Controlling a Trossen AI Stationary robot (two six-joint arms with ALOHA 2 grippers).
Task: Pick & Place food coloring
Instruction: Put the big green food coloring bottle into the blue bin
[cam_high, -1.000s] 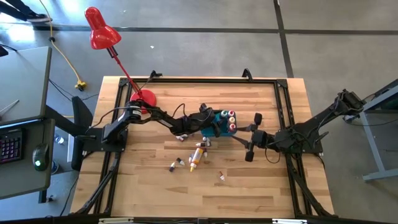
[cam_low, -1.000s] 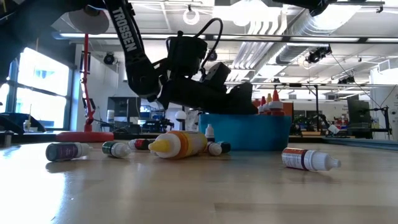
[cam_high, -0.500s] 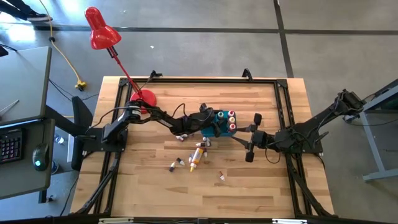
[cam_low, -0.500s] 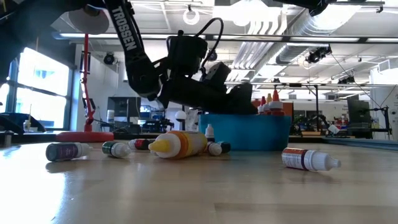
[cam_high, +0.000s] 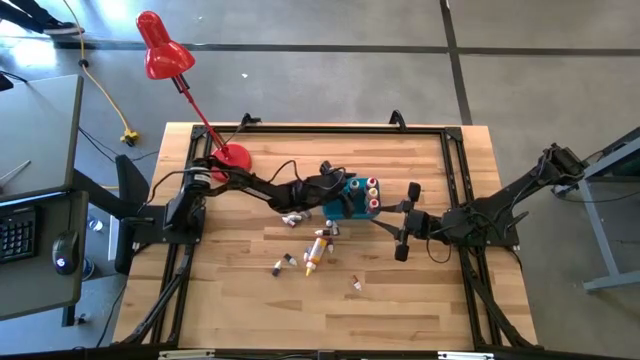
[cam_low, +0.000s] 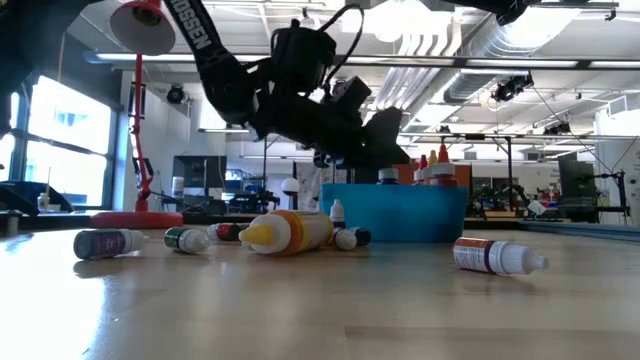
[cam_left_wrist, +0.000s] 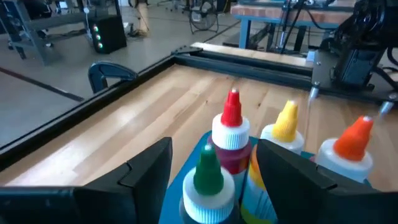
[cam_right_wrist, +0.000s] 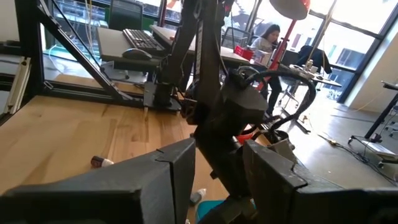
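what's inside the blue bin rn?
Blue bin holds upright bottles with red, yellow, orange and green tips. The left end effector, open and empty, hovers over it and covers the rest.

Overhead, table-level, two wrist cameras

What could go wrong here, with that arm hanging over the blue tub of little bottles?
The open left gripper sits just above the upright bottles in the bin; dropping lower could topple them. Its arm could also nudge the bin. Loose bottles lying on the table may roll if bumped.
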